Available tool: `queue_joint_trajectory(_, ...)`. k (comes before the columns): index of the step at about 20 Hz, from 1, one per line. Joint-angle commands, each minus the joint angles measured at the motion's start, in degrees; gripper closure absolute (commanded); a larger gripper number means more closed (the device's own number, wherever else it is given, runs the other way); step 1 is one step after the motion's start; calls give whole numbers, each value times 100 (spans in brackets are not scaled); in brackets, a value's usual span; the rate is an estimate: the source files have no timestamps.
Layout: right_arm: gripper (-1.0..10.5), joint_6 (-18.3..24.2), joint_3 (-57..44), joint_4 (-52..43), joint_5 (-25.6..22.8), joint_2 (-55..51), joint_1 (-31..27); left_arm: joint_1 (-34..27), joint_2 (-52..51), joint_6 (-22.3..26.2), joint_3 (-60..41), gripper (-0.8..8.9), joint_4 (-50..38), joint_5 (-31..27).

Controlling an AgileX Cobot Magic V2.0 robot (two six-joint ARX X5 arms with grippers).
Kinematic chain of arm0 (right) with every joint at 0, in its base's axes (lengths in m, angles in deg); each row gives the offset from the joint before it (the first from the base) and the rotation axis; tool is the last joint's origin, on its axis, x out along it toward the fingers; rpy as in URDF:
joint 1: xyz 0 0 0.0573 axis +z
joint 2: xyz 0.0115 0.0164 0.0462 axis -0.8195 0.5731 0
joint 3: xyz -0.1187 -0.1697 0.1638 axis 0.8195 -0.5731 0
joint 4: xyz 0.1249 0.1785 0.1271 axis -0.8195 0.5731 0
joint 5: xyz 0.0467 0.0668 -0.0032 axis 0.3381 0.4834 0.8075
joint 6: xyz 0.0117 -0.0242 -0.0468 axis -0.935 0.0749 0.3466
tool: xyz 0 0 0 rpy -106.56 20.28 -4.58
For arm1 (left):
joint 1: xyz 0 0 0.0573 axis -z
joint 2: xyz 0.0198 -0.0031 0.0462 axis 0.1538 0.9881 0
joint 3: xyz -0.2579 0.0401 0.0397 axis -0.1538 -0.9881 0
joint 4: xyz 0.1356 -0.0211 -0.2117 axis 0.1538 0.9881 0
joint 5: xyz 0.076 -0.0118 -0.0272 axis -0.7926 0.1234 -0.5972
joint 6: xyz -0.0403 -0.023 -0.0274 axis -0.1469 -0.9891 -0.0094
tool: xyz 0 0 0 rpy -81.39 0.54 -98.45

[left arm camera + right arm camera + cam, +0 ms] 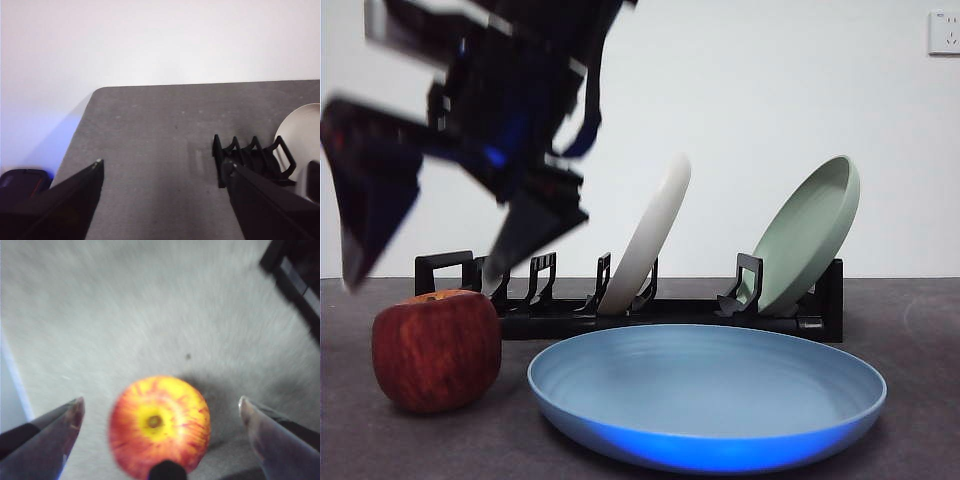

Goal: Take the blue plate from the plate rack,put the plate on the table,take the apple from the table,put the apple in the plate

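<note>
The apple point(437, 350) sits on the bench point(920, 330) just beside the blue plate point(707, 395), which lies flat before the plate rack point(630, 305); the right pincer point(160, 407) hangs spread wide above the apple, the left pincer point(162, 172) gapes empty

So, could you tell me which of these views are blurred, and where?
Front view: the right gripper is smeared above the sharp apple. Right wrist view: table and apple streaked throughout. Left wrist view: mostly sharp, the plate rack slightly soft.
</note>
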Motion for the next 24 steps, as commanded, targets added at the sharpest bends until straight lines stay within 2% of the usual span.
queue_joint_trajectory(1,380,52,20,-61,31,326,4,-17,-13,-122,-15,413,299,48)
queue_joint_trajectory(5,392,48,20,-105,17,767,11,-17,-13,-122,-15,413,297,48)
queue_joint_trajectory(6,470,48,20,-101,-2,796,9,-17,-13,-120,-15,413,299,48)
queue_joint_trajectory(9,980,52,20,-155,7,785,96,-17,-13,-118,-15,413,299,48)
queue_joint_trajectory(13,955,55,26,-181,-269,420,105,-15,-13,-118,-20,413,299,46)
queue_joint_trajectory(16,955,81,26,-61,-479,-234,57,-15,-13,-120,-20,413,297,46)
queue_joint_trajectory(20,955,120,26,610,-466,-1309,-258,-15,-2,-120,-20,413,297,46)
queue_joint_trajectory(24,955,118,26,1720,-463,-2157,-763,-15,52,-114,-20,413,151,52)
